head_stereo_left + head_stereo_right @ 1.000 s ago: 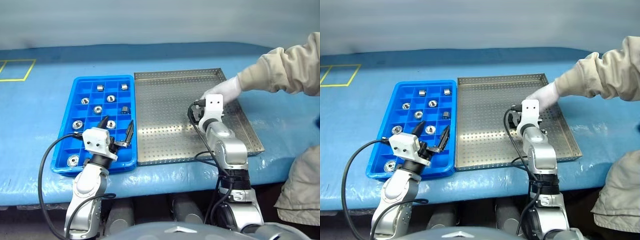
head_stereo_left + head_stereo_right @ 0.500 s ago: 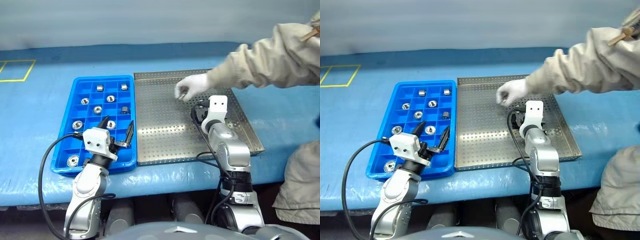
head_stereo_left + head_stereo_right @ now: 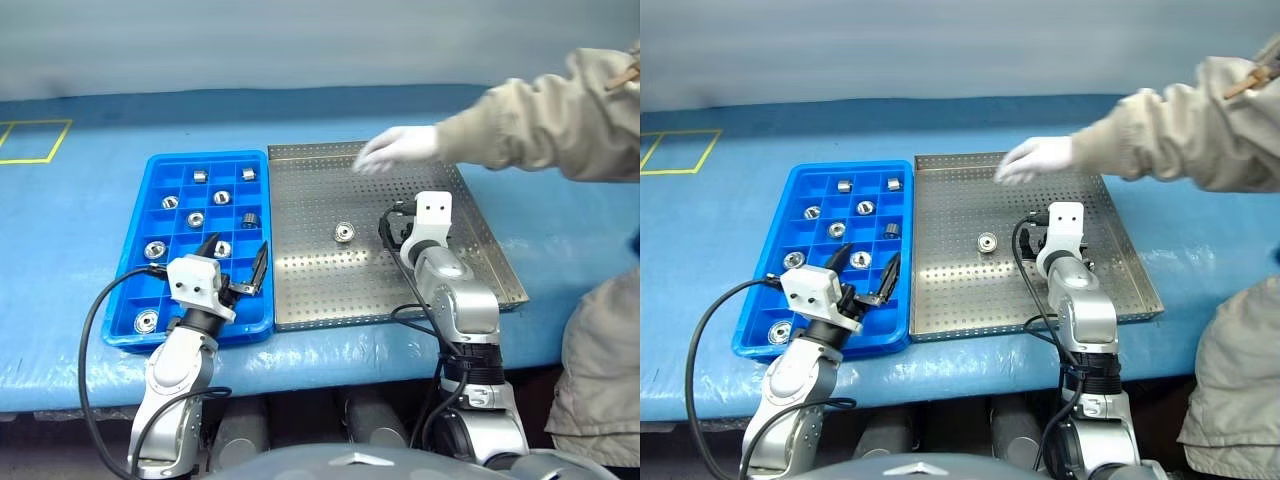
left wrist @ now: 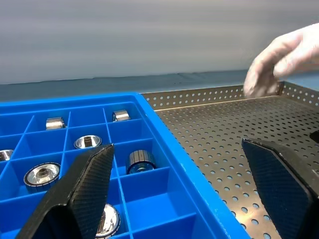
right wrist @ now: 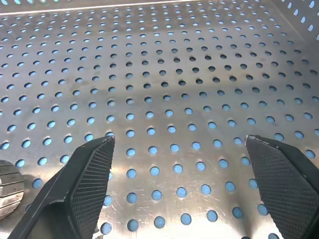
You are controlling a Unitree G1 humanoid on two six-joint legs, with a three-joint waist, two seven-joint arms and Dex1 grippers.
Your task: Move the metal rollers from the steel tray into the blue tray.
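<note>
A roller now lies on the steel tray at mid-frame, where half a second ago a person's gloved hand carried it; that hand has pulled back to the tray's far edge, upper right. Nearest me, my left pincer hangs released over the blue tray, lower left, which holds nine rollers. My right pincer stands released just right of the roller. I judge it stiff, slick and hefty for its size; grip across its ribbed sides.
</note>
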